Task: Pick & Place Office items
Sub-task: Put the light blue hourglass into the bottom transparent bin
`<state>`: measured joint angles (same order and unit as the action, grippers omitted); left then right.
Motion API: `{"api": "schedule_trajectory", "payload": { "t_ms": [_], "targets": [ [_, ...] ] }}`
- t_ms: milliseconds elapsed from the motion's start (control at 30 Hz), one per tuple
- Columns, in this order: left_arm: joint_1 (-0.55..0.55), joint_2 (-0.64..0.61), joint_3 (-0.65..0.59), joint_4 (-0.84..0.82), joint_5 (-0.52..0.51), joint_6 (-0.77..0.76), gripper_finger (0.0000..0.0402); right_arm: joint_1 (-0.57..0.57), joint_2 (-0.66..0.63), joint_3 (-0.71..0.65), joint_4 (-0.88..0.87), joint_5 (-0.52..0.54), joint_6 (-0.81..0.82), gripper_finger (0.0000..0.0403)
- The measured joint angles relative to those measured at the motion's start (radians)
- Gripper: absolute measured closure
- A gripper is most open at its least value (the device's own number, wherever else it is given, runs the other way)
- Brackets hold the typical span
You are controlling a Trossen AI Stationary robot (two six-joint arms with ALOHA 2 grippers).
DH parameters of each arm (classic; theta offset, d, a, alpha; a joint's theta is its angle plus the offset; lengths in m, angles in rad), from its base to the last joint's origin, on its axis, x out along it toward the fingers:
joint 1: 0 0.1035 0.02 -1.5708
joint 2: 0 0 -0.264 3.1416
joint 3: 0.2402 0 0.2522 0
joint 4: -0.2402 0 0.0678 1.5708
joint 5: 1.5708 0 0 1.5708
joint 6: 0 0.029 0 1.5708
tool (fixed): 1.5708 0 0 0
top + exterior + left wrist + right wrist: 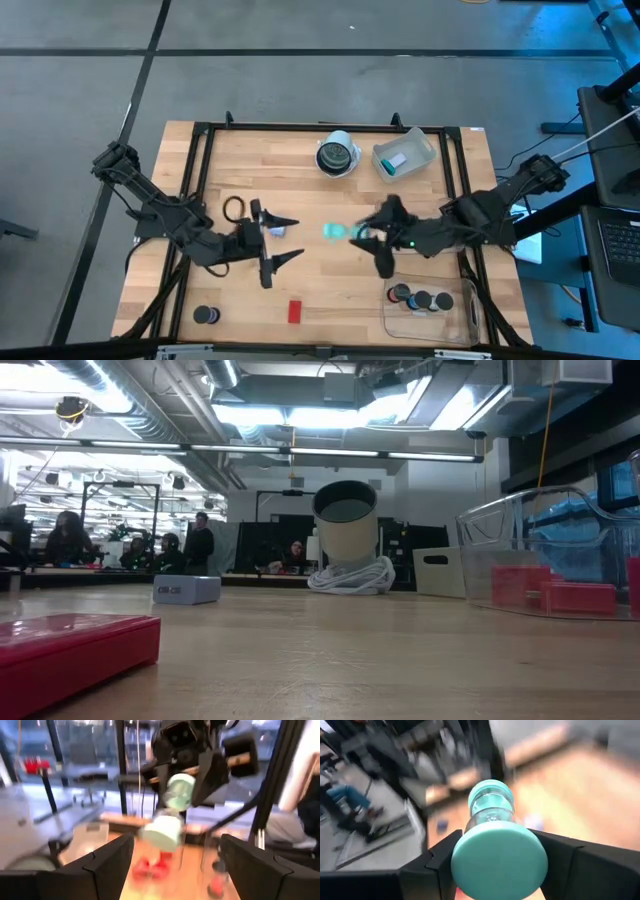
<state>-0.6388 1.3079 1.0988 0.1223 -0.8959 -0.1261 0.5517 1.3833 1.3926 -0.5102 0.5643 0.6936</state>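
Between the left gripper (270, 245) and the right gripper (372, 240) an open gap of bare table (330, 290) is left, partly taken by the teal piece (335, 232) held at the right gripper. Nearer, passage is narrowed by a red block (295, 312), and at the near right by a clear bin (428, 310).

A teal round piece (334, 232) with a clear waist hangs sideways above mid-bench, clamped in the right end effector (362, 236). A red block (295, 312) and a black disc (205, 315) lie near the front edge.
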Motion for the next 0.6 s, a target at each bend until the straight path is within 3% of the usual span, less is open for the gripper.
{"api": "schedule_trajectory", "payload": {
  "t_ms": [167, 267, 400, 600],
  "targets": [
    [-0.005, 0.000, 0.000, -0.280, 0.032, -0.252, 0.0105, 0.040, -0.003, 0.000, -0.381, -0.205, 0.455, 0.0209],
    [-0.005, 0.000, 0.000, -0.458, 0.033, -0.404, 0.0105, 0.096, 0.027, 0.000, -0.499, -0.328, 0.706, 0.0209],
    [-0.004, 0.004, -0.015, -0.615, -0.006, -0.561, 0.0105, 0.192, 0.057, 0.000, -0.516, -0.491, 0.941, 0.0209],
    [-0.004, 0.005, -0.098, -0.613, -0.056, -0.625, 0.0105, 0.357, 0.102, 0.000, -0.507, -0.573, 1.279, 0.0209]
  ]
}}
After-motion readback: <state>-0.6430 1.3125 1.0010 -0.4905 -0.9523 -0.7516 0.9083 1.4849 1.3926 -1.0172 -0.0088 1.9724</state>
